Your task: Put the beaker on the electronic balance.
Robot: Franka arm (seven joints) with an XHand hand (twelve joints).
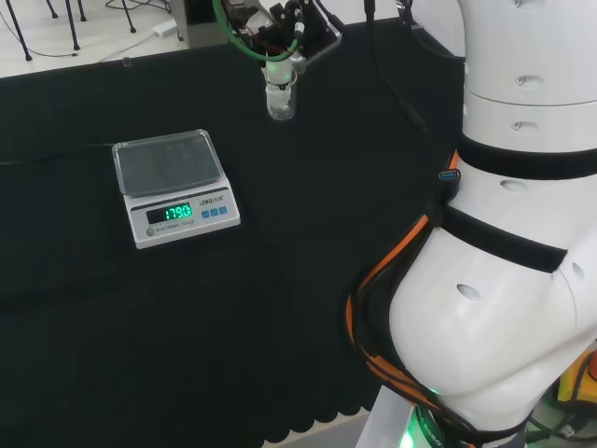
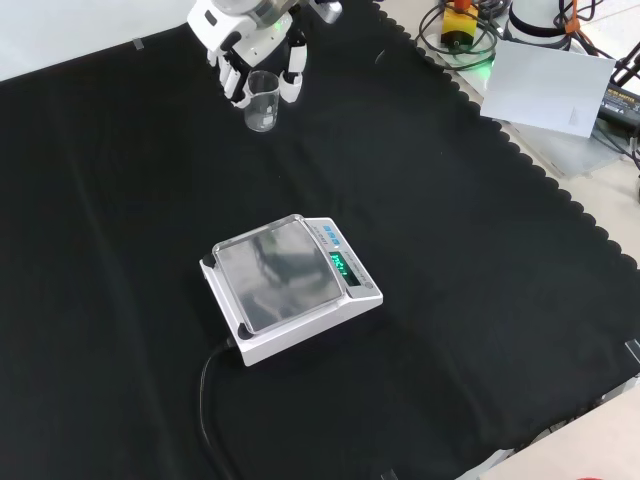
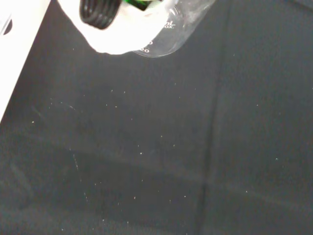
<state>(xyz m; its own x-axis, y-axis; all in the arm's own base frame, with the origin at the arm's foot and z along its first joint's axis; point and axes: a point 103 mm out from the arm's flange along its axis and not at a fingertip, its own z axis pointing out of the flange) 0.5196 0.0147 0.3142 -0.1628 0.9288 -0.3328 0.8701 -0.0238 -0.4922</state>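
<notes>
A small clear glass beaker (image 2: 262,102) is upright near the far edge of the black cloth, with the black and white hand (image 2: 248,50) above it and its fingers (image 2: 293,82) curled down on both sides of the rim. From behind, the beaker (image 1: 282,97) hangs just under the hand (image 1: 280,37). Close up, the beaker (image 3: 171,29) shows beside a blurred white finger (image 3: 115,34). The electronic balance (image 2: 290,285) sits mid-cloth with a bare steel pan and lit green digits; it is the balance (image 1: 173,187) left of and nearer than the beaker in the head view.
A black cable (image 2: 207,400) runs from the balance toward the near edge of the cloth. The arm's white links (image 1: 508,252) fill the right of the head view. A white sheet (image 2: 550,90) and cables lie beyond the cloth's scalloped edge.
</notes>
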